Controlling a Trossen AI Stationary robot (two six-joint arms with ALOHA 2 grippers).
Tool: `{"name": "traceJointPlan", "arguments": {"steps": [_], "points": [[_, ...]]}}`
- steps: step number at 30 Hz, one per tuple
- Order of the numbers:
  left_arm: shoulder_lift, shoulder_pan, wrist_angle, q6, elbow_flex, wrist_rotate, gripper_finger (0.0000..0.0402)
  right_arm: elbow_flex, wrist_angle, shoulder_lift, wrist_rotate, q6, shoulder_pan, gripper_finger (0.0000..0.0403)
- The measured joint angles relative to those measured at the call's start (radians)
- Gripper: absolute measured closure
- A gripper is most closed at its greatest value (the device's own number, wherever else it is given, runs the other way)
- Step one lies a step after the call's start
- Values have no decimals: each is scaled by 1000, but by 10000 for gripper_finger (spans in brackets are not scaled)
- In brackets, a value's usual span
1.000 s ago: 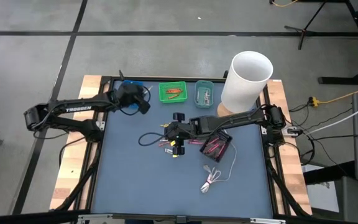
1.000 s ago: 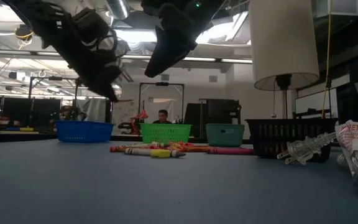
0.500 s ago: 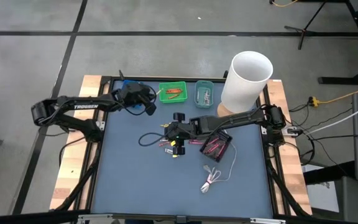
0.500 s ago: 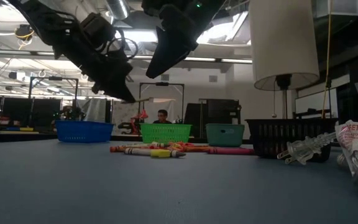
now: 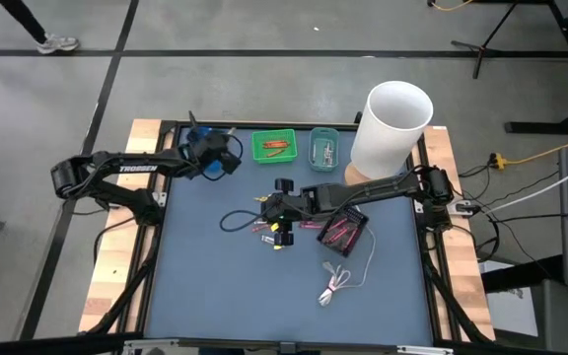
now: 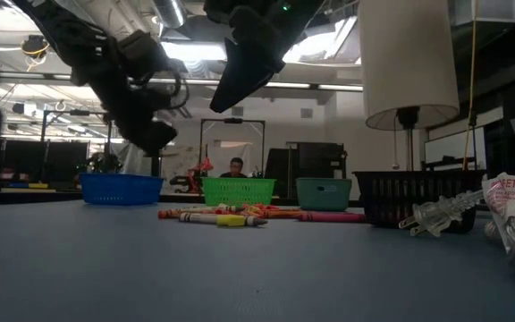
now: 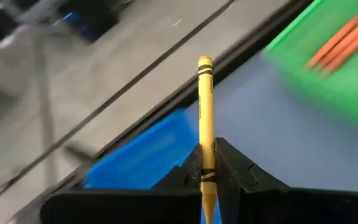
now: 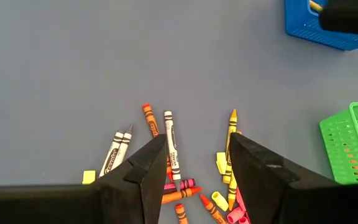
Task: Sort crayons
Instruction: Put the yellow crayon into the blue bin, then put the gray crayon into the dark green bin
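Observation:
My left gripper is shut on a yellow crayon above the blue tray at the table's far left. The gripper also shows in the low view. My right gripper hangs open and empty above the loose crayons lying flat mid-table. In the right wrist view its fingers stand on either side of the pile without touching it. The green tray holds orange crayons. The teal tray stands to its right. My left gripper pinches the yellow crayon between its two fingers, near the crayon's pointed end. The crayon lies along the fingers and its long blunt end sticks out past the fingertips. It is lifted clear, over the blue tray's edge.
A tall white cylinder stands at the far right. A black basket with pink crayons sits right of the pile. A white cable lies toward the near edge, and a black cable loop hangs at my right gripper.
My left gripper swung toward the green tray with the yellow crayon. It then came back toward the table's left edge, over the blue tray, tipping more downward. It has stayed shut on the crayon.

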Motion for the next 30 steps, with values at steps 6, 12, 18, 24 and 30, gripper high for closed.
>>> {"name": "traceJointPlan", "arguments": {"steps": [6, 12, 18, 24, 30], "points": [[0, 0, -242, -84, 0, -95, 396, 0, 0, 0, 0, 0, 0, 230], [0, 0, -278, -107, 0, -96, 392, 0, 1, 0, 0, 0, 0, 230], [0, 0, -274, -134, 0, -96, 354, -1, 8, 20, 0, -2, -2, 230], [0, 0, -269, -137, 0, -93, 320, -1, 73, 88, -10, -23, -20, 230], [0, 0, -265, -158, 0, -85, 317, -1, 96, 136, -49, -29, -42, 230]]}}
